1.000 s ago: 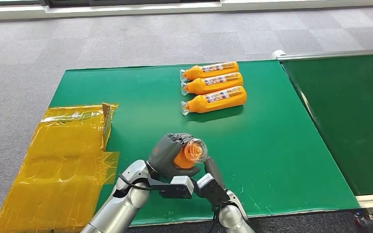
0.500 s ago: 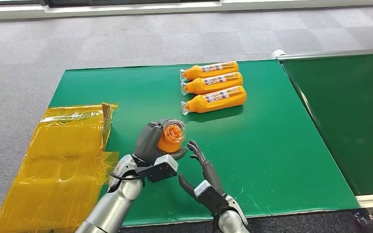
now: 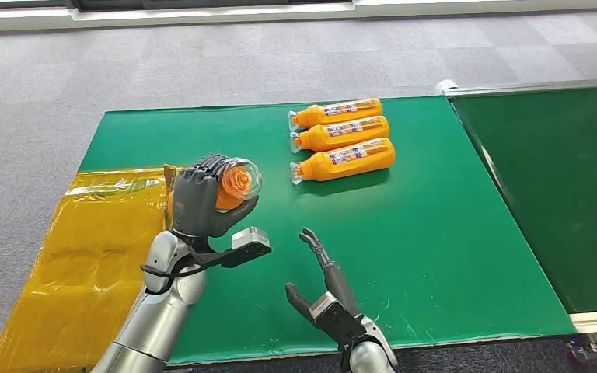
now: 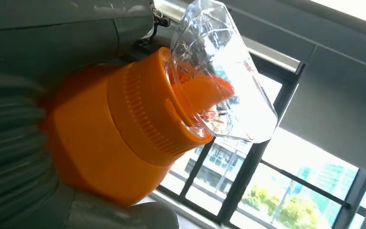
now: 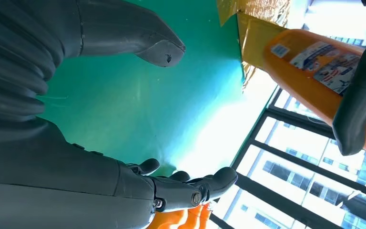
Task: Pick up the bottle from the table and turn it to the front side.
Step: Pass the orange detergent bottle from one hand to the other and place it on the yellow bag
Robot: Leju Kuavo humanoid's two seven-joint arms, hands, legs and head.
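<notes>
My left hand [image 3: 200, 203] grips an orange bottle [image 3: 233, 186] and holds it raised above the left part of the green table [image 3: 435, 233], its clear cap end pointing up toward the camera. In the left wrist view the orange neck and clear cap [image 4: 219, 76] stick out past the hand [image 4: 24, 143]. The right hand [image 3: 322, 291] hovers low near the table's front edge, fingers spread, holding nothing. From the right wrist, that hand [image 5: 52, 143] is open, with the labelled orange bottle [image 5: 314, 71] beyond it.
Three more orange bottles [image 3: 342, 140] lie side by side at the back of the table, caps to the left. Yellow plastic wrapping [image 3: 85, 264] lies on the table's left side. A second green surface [image 3: 567, 186] stands at the right.
My left hand has lifted the bottle up and to the left, away from the right hand. The right hand let go of the bottle, opened and stayed in place.
</notes>
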